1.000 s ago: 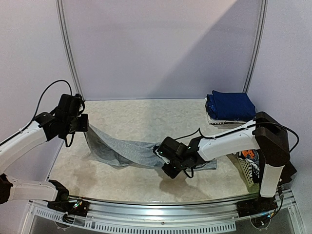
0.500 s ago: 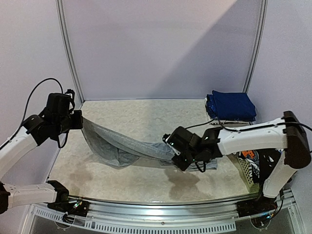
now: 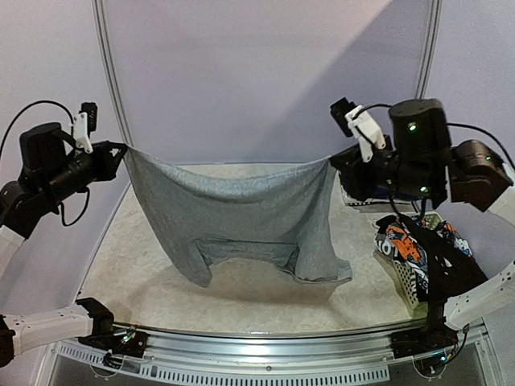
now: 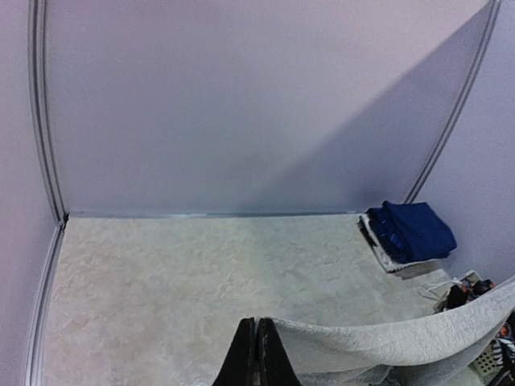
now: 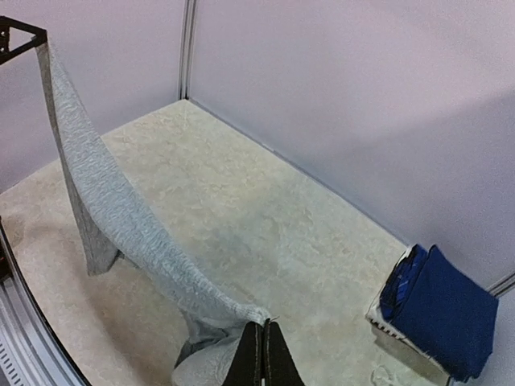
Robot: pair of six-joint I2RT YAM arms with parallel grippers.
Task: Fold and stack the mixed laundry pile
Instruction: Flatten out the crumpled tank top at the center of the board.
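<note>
Now both arms are held high and spread wide apart. Left fingers [image 3: 121, 149] are clamped on one top corner of the grey shirt [image 3: 241, 209], and right fingers [image 3: 332, 163] are clamped on the other. The shirt hangs stretched between them, its lower edge reaching the counter [image 3: 121, 265]. A navy stack [image 4: 410, 229] sits at the far right.

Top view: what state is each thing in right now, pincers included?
Grey shirt: hanging spread between both pincers, lower edge touching the table.
Left pincer: shut on one shirt corner.
Right pincer: shut on the opposite corner.
Navy pieces: folded, stacked at far right.
Basket: upright, printed garment draped over its rim.
</note>
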